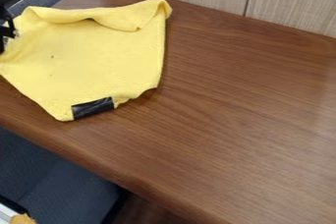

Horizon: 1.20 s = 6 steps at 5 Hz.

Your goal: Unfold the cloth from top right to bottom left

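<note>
Yellow cloth (105,56) on the table's (230,95) upper-left part, mostly spread; unfolding looks well along. Left to do, probably: flatten the curled flap facing the table's back edge (top right corner included). Gripper (7,32) at the table's left side, can't tell if open or gripping.

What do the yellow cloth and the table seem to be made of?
The yellow cloth looks like soft, matte fabric, perhaps microfibre, since its edge curls in rounded folds. The table appears to be brown wood or wood-look laminate with a slight sheen, judging by its streaky grain.
</note>
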{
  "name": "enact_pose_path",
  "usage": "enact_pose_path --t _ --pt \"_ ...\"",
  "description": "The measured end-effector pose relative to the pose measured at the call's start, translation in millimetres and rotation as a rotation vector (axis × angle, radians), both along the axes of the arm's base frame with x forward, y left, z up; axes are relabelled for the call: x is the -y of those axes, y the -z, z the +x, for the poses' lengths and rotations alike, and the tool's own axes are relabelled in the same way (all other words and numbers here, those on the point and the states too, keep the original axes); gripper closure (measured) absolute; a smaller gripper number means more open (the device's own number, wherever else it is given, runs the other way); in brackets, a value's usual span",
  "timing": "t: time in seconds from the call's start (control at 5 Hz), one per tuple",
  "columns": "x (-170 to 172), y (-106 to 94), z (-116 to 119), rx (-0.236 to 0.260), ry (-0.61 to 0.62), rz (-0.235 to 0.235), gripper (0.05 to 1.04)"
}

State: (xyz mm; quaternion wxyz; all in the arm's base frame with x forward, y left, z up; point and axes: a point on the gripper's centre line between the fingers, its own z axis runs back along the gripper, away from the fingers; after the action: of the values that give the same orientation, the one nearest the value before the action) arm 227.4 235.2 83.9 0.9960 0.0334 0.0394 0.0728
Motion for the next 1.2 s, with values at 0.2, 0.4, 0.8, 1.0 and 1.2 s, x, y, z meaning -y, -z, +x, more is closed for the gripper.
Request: enact_pose_path --t 0.2,0.4,0.8,1.0,1.2 --pt "-0.6 8.2 -0.8 -0.028 -0.006 -0.031 0.856" --pt "-1.2 8.6 -2.1 -0.037 -0.004 -0.028 0.602" --pt "1.1 5.5 1.8 -0.056 0.037 -0.010 0.081" --pt "7.1 0.6 7.9 -0.050 0.082 -0.004 0.078" --pt "19.8 -17.0 17.1 -0.001 0.143 0.014 0.083"
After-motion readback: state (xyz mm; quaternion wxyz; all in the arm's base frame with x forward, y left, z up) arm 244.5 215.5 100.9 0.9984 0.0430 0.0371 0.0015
